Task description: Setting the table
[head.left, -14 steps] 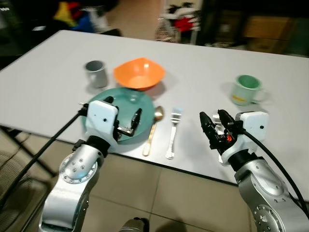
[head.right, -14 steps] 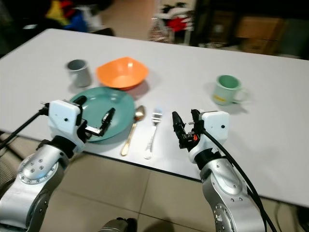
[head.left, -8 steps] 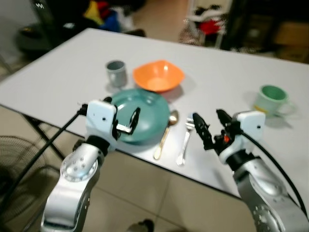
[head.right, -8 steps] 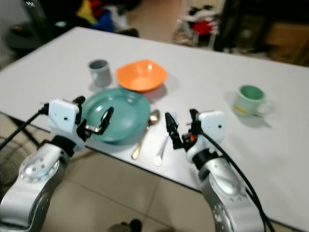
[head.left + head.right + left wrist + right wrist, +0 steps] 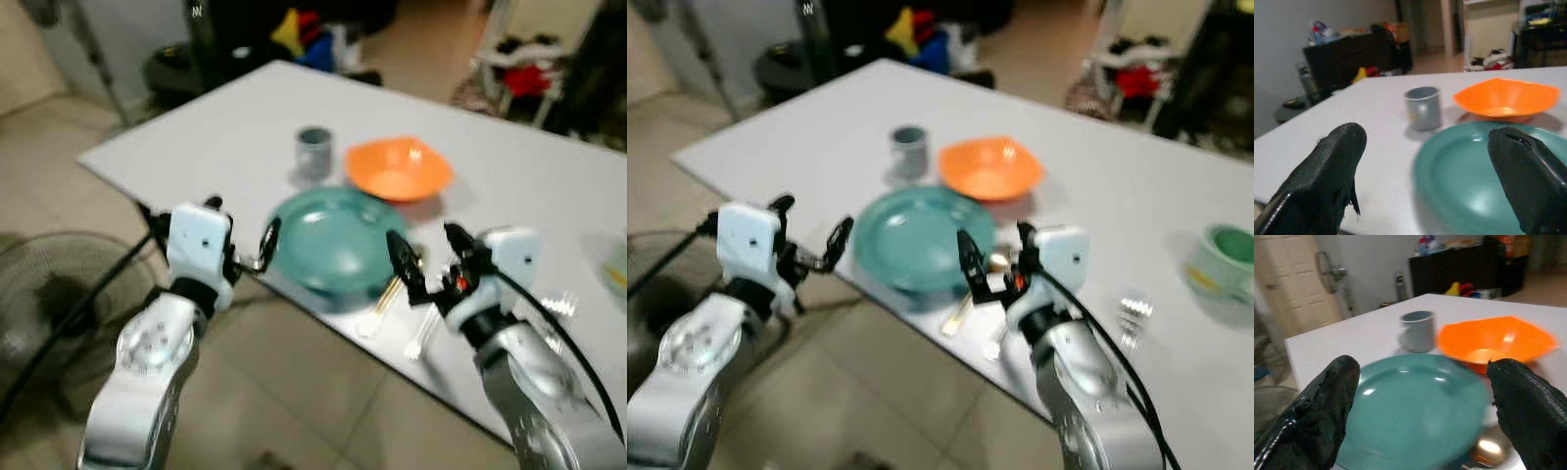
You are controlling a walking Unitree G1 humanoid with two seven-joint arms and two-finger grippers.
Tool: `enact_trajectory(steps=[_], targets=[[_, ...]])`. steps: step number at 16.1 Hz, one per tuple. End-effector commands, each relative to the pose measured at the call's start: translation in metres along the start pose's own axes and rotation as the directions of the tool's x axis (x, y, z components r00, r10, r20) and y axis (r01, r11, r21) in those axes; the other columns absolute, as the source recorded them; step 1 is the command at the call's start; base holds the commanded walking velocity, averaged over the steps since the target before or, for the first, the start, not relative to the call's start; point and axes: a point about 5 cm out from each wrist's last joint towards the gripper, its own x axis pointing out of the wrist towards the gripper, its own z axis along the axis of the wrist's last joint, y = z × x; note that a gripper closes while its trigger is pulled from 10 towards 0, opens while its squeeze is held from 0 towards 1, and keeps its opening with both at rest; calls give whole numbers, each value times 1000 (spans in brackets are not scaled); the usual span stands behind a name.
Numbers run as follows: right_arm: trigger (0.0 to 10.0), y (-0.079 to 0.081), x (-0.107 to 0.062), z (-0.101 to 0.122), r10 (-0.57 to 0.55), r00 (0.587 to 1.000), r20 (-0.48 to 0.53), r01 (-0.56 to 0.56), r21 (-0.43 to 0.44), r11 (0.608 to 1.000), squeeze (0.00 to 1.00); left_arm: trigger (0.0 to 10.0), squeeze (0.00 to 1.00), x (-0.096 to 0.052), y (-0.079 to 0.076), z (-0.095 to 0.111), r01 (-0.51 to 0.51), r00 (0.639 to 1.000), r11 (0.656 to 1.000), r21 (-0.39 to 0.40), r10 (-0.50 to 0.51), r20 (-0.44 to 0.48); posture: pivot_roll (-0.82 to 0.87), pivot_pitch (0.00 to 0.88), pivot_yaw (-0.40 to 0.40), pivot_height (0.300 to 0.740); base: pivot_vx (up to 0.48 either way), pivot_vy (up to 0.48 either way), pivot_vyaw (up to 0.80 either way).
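Note:
A teal plate (image 5: 338, 240) lies near the table's front edge. Behind it are an orange bowl (image 5: 397, 168) and a grey cup (image 5: 314, 152). A gold spoon (image 5: 382, 304) and a fork (image 5: 421, 333) lie just right of the plate. My left gripper (image 5: 243, 223) hangs open and empty off the table's edge, left of the plate (image 5: 1484, 181). My right gripper (image 5: 421, 235) is open and empty over the spoon and the plate's right rim (image 5: 1410, 406). A green mug (image 5: 1225, 253) stands at the far right.
The white table (image 5: 216, 147) has its corner at the left, with tiled floor (image 5: 294, 392) in front. A floor fan (image 5: 49, 304) stands low on the left. Dark clutter (image 5: 294, 39) sits beyond the table. A small shiny thing (image 5: 1132, 308), blurred, lies right of my right arm.
The camera has swung, so the table now sits further right and the floor fan has come into view. Both grippers stay open and empty. Nothing on the table has moved.

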Motion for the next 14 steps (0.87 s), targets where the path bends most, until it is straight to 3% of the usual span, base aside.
enact_trajectory(steps=[1, 14], targets=[[10000, 6, 1, -1, 43, 999, -3, -43, 14, 999, 1000, 10000, 0, -3, 3, -5, -13, 1000, 999, 31, 13, -18, 42, 11, 18, 740, 0, 0, 800], [10000, 5, 0, -7, 54, 998, -30, -53, 52, 997, 1000, 10000, 0, -4, 4, -6, -22, 1000, 999, 38, 22, -9, 47, 4, 16, 740, 0, 0, 800]])
